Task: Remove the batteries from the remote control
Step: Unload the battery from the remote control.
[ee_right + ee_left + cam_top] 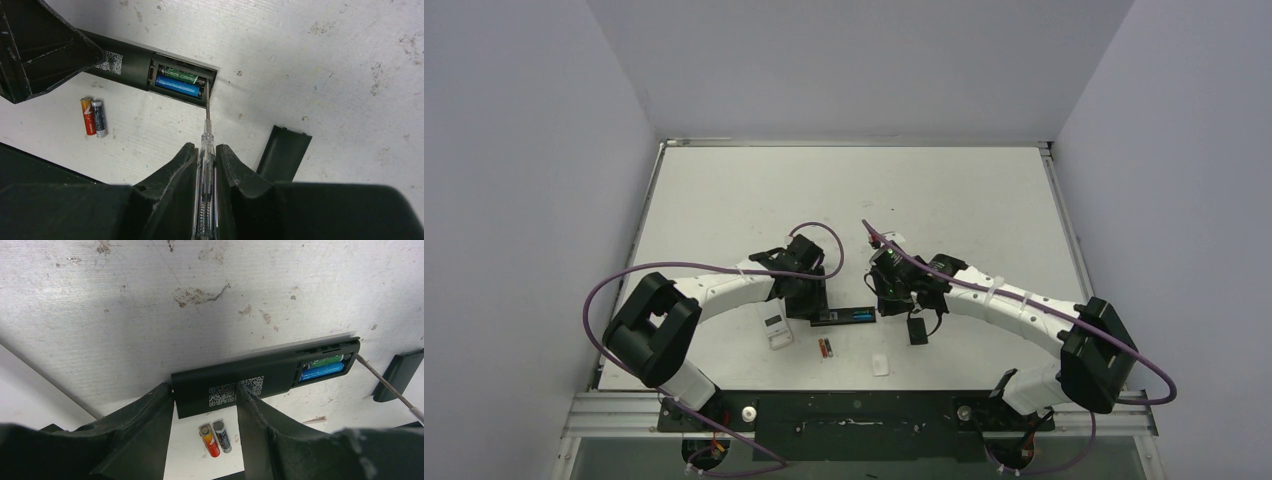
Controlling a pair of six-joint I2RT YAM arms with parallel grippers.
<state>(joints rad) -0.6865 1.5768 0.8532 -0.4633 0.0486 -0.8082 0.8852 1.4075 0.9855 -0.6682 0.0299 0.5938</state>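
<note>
Your table [724,200] holds everything close ahead of the two grippers. Your left gripper [204,390] has its jaws standing apart. One finger lies over the printed code on the black remote [260,377] and the other sits at the remote's end; whether they press on it cannot be told. Your right gripper [205,148] is clamped on a clear-handled screwdriver [205,175]. Its metal tip reaches straight ahead of the fingers to the end of the remote's open battery bay.

A white remote [776,328] lies just beside the left gripper, on its outer near side. The black battery cover [282,152] lies just right of the right gripper's fingers, apart from the remote.

In the bay, at the screwdriver tip, sit a blue battery [177,86] and, beyond it, a green battery [182,76]. Seen between the left gripper's fingers, on the table short of the remote, a reddish battery [210,441] and a dark battery [222,436] lie side by side. A small white piece [880,365] lies back from the right gripper, toward the arm bases.
</note>
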